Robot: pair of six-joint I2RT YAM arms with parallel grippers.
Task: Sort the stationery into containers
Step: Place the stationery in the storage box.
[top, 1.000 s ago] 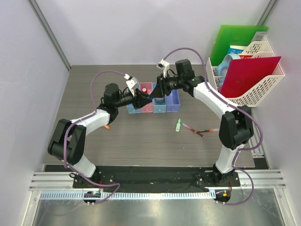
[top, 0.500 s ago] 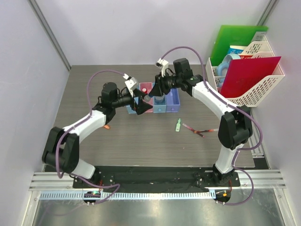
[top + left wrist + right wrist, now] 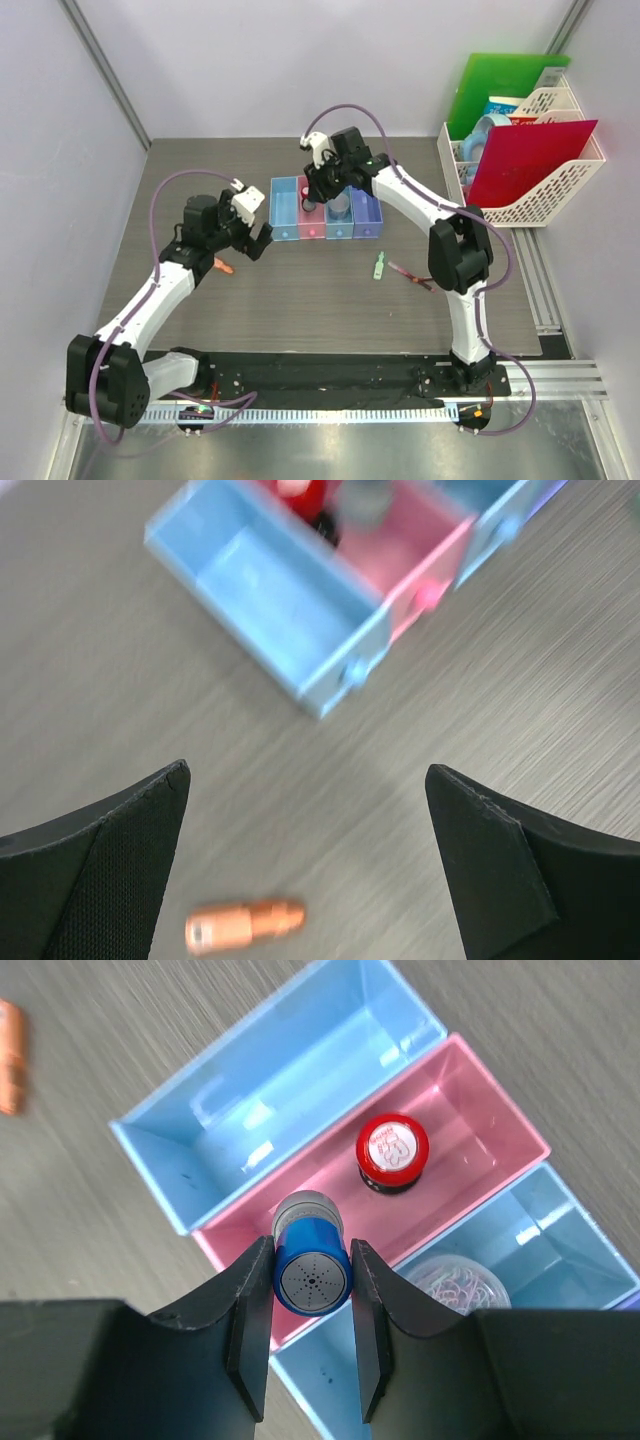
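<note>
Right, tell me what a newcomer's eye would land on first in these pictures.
The right gripper draws the eye first: it is shut on a blue cylinder held above the pink bin, where a red-capped round piece stands. Next comes the left gripper, wide open and empty over the table, with an orange piece lying there outside the bins.

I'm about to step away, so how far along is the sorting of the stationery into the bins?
Done: a red-capped stamp sits in the pink bin, and a tub of clips in the blue bin right of it. In hand: the right tool grips a blue cylinder over the pink bin; the left tool is open, empty. Left: the orange piece, green piece and red pens lie unsorted.
</note>
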